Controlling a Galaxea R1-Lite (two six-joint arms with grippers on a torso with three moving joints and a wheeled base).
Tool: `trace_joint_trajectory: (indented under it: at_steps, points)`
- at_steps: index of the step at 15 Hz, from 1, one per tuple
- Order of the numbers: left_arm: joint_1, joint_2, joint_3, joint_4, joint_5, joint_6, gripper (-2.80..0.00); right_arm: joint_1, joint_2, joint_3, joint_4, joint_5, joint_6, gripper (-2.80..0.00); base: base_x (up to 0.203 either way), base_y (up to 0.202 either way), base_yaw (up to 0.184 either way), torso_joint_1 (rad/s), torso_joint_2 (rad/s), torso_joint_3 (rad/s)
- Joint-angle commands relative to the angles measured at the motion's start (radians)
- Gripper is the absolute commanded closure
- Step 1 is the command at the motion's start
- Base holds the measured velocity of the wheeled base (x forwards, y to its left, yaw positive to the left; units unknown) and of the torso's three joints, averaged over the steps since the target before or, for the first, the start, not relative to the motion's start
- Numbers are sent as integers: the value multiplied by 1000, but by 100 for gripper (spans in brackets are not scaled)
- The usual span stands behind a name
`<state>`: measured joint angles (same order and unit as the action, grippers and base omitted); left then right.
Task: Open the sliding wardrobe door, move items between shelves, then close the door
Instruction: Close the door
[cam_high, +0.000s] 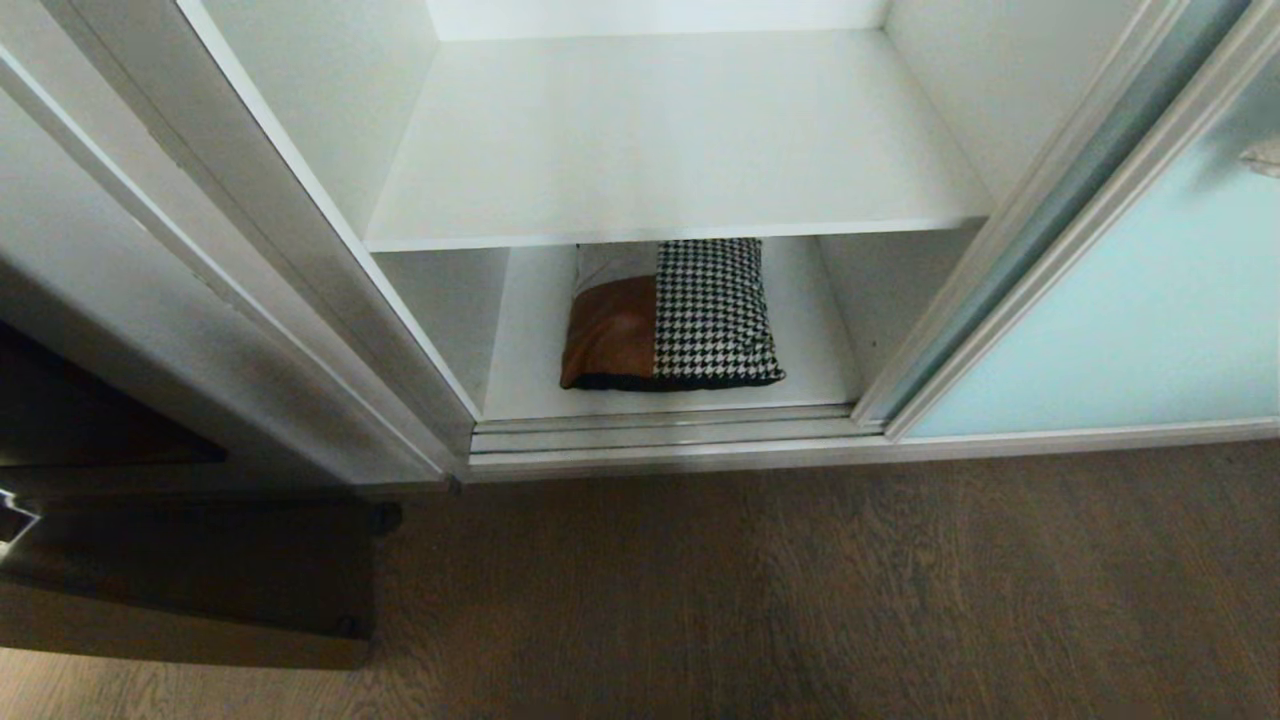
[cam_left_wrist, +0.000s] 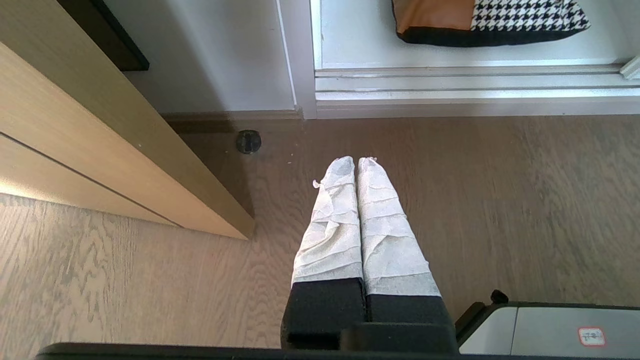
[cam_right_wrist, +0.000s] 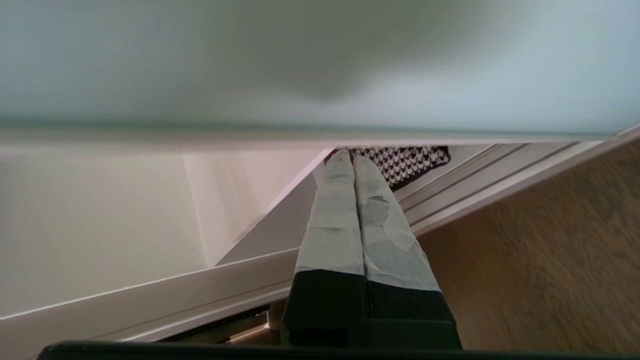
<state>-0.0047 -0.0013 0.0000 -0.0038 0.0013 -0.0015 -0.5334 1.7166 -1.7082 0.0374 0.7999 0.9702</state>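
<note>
Floor (cam_high: 800, 600) bare before open compartment; cushion (cam_high: 670, 315) under shelf (cam_high: 680, 235) edge

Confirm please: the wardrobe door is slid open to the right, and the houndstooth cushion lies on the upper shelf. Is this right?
Not quite. The sliding wardrobe door is open to the right, but the cushion lies on the bottom board, under the upper shelf, which is bare. The head view shows it.

Domestic interior, most likely a bedroom or dressing area. Evidence: a built-in wardrobe with a frosted aqua sliding door (cam_high: 1130, 300) in a slim silvery frame, running on floor tracks (cam_high: 660, 430); plain white shelves (cam_high: 670, 150) inside; a houndstooth cushion (cam_high: 670, 315) on the lowest board; wood-grain plank flooring (cam_high: 800, 600); light wooden furniture (cam_left_wrist: 100, 150) standing beside the wardrobe.
</note>
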Motion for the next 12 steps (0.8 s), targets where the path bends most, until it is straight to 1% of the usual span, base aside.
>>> trace_joint_trajectory:
  at_steps: [1,8,12]
  points:
    - [0,0,0,0,0,0,0,-4,43,-19,1,7,5,0,0,0,0,0,0,0]
    - [0,0,0,-1,0,0,0,6,132,-82,0,21,5,0,0,0,0,0,0,0]
    - [0,0,0,1,0,0,0,48,138,-85,0,21,4,0,0,0,0,0,0,0]
